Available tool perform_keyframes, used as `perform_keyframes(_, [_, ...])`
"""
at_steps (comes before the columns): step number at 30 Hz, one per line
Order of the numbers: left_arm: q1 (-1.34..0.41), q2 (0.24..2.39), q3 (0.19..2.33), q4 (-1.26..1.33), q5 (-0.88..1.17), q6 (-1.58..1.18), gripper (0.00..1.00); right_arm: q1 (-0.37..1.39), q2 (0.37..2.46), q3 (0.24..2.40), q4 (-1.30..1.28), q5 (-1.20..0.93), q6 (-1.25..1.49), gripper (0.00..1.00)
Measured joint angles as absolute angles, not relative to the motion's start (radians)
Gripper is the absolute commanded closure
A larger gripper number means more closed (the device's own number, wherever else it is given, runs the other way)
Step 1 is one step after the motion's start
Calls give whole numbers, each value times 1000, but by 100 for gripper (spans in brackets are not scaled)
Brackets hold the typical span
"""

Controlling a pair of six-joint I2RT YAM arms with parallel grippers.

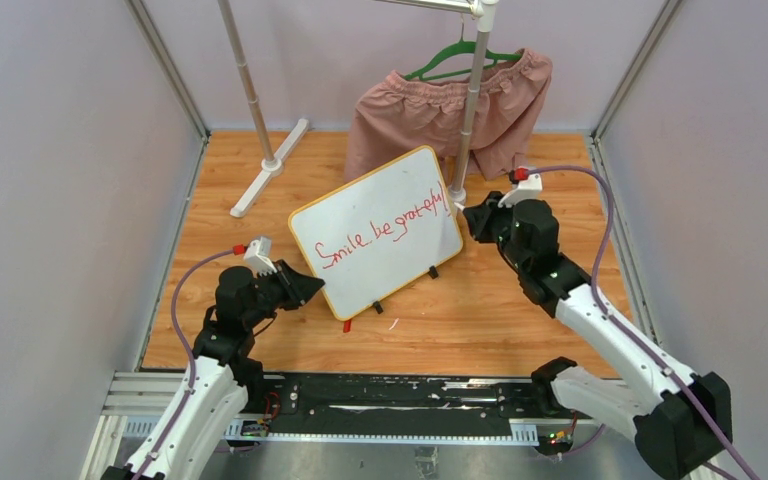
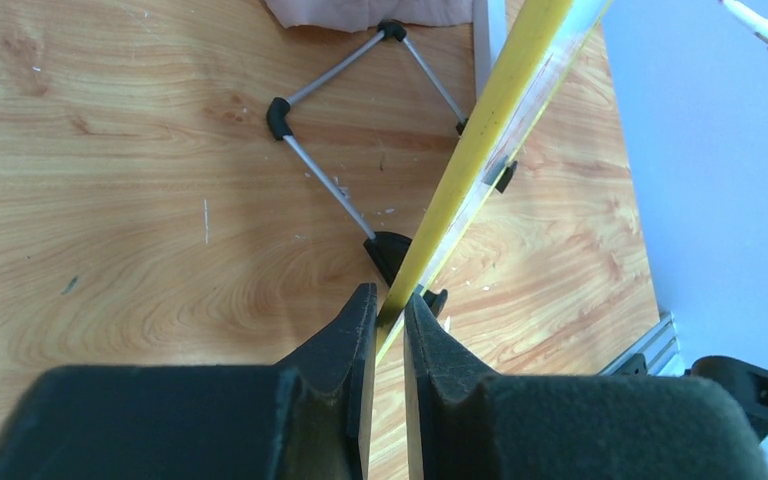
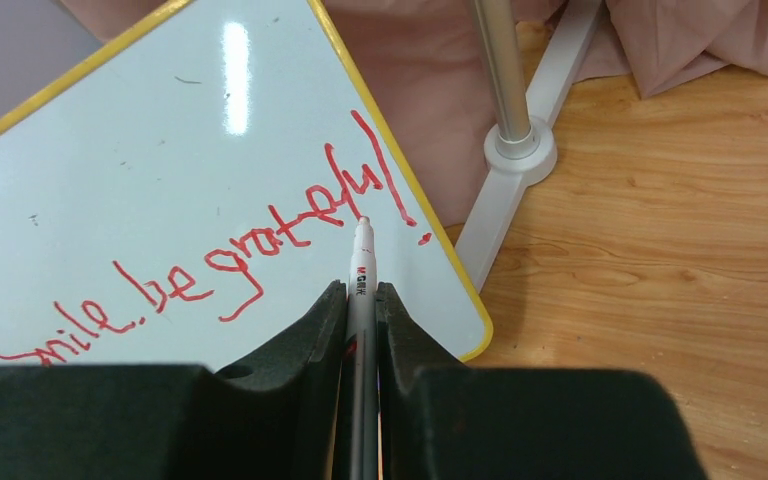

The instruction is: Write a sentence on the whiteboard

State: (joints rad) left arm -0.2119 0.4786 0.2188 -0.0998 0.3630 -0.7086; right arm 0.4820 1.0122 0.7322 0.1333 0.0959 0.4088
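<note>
Left pincer (image 2: 390, 303) clamps the whiteboard (image 2: 482, 128) rim; right pincer (image 3: 361, 297) grips a marker (image 3: 362, 262) over the sentence (image 1: 385, 233).

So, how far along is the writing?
Looks done: the sentence, "Smile, be grateful!", stands complete in red on the whiteboard, exclamation mark included. In hand: the left gripper is shut on the board's yellow rim, and the right gripper is shut on the marker, tip by the last word. Remaining: probably just pulling the marker away and releasing the board.
</note>
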Motion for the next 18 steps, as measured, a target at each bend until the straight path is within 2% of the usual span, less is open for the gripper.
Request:
perform_keyframes(3, [-212,479,219,-106,358,-712,64,482,940,732,87,87,415,100])
perform_keyframes(14, [-212,479,221,-170,322,-732,46,482,684,722,-84,65,433,100])
perform_keyframes(18, [-212,479,238,-213,301,-737,34,482,632,712,-137,65,433,100])
